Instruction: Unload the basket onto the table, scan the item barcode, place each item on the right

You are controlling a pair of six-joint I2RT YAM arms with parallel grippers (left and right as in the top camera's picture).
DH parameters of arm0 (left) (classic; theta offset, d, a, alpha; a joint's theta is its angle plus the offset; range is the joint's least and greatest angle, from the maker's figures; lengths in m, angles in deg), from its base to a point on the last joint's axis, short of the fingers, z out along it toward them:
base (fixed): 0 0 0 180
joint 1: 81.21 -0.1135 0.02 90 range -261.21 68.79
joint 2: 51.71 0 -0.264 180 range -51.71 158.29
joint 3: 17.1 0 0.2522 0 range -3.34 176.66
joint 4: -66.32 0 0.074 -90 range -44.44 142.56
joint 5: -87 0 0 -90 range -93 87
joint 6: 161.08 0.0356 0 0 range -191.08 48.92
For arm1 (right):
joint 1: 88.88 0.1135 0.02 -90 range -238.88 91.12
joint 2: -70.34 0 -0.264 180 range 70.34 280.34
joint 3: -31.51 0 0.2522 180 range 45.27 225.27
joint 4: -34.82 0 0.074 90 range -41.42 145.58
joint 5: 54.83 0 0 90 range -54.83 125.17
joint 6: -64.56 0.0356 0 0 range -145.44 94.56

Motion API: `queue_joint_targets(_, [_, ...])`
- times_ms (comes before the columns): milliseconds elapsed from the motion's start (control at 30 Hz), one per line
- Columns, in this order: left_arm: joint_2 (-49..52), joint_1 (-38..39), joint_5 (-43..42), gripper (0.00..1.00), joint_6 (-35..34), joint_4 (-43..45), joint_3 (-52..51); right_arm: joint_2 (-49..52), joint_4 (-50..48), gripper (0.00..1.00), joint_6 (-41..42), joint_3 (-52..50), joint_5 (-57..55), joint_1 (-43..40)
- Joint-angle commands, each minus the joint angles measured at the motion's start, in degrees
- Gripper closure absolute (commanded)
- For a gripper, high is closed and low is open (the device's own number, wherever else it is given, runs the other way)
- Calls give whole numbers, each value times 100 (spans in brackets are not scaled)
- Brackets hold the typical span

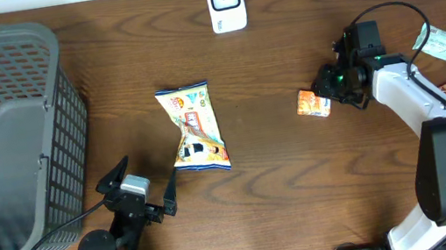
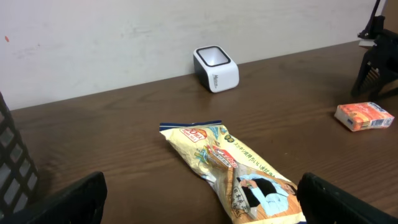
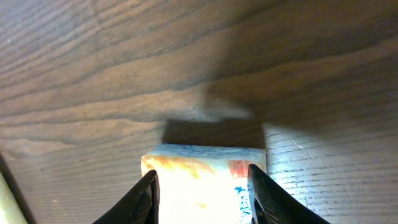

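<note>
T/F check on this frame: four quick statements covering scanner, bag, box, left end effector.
1. The scanner stands near the far edge of the table, apart from the bag. True.
2. The bag lies in the basket. False: it lies on the table beside the basket.
3. The left end effector is open. True.
4. The box sits on the scanner. False: it lies on the table at the right end effector.
</note>
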Motion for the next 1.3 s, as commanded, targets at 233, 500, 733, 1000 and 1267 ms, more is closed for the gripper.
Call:
queue_joint_targets(233, [-4,-35,-116,2,-7,-85,-166,33,-229,72,-527,-518,-107,17])
queue_joint_targets(500, [-4,-35,-116,2,-7,-85,-166,-181,-236,72,-527,-343,256,-48])
queue_joint_targets(733, [-4,-35,-116,2,-7,-85,-166,-918,151,66,-348,-232,463,-39])
queue_joint_targets(1000, [-4,-35,-116,2,-7,-85,-166,-1768,470,60,452,-232,107,2])
queue_joint_targets(1267, [-4,-35,-116,2,-7,-85,-166,-1827,977,20,461,-243,-619,2])
